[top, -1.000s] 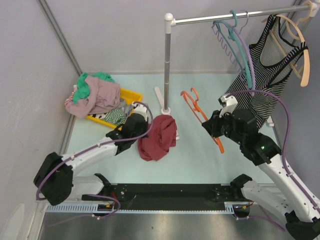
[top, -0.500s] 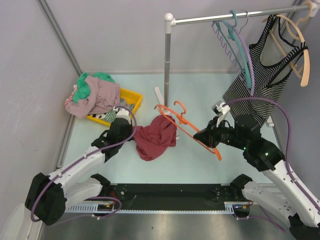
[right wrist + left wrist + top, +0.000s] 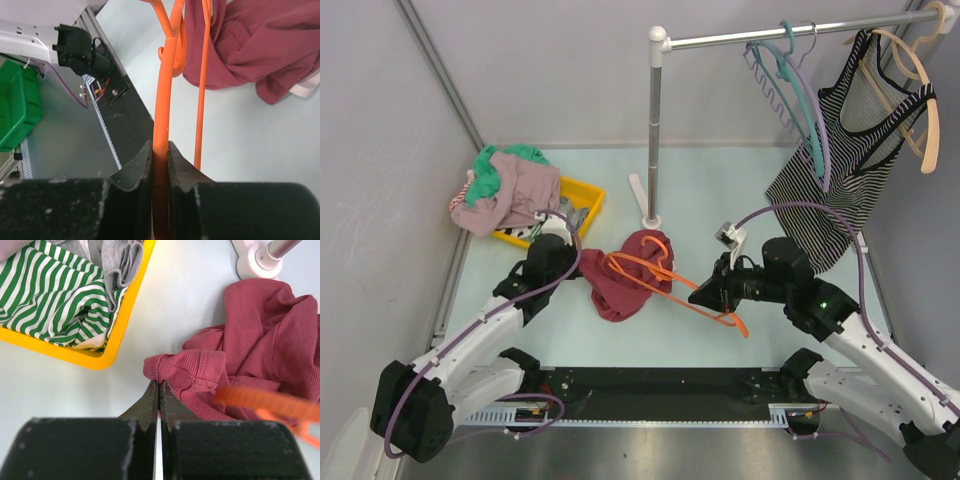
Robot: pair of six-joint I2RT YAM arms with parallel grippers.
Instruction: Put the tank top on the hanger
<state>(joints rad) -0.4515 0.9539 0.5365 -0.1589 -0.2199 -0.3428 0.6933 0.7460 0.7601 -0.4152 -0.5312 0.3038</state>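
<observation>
Our left gripper point(image 3: 159, 386) is pinched tight on a puckered fold of ribbed hem on the maroon tank top point(image 3: 265, 335). The right gripper point(image 3: 160, 150) is clamped on one thin bar of the orange hanger point(image 3: 162, 90). The top lies crumpled on the pale worktop point(image 3: 720, 190) by the foot of the rack pole point(image 3: 654, 130), with the hanger's hook end over it; we can't tell if they touch. We'd guess the knit is light, floppy and stretchy, so a strap or the neckline edge looks like the best place to grab. The hanger is stiff, smooth plastic, so it's probably slippery against cloth.
</observation>
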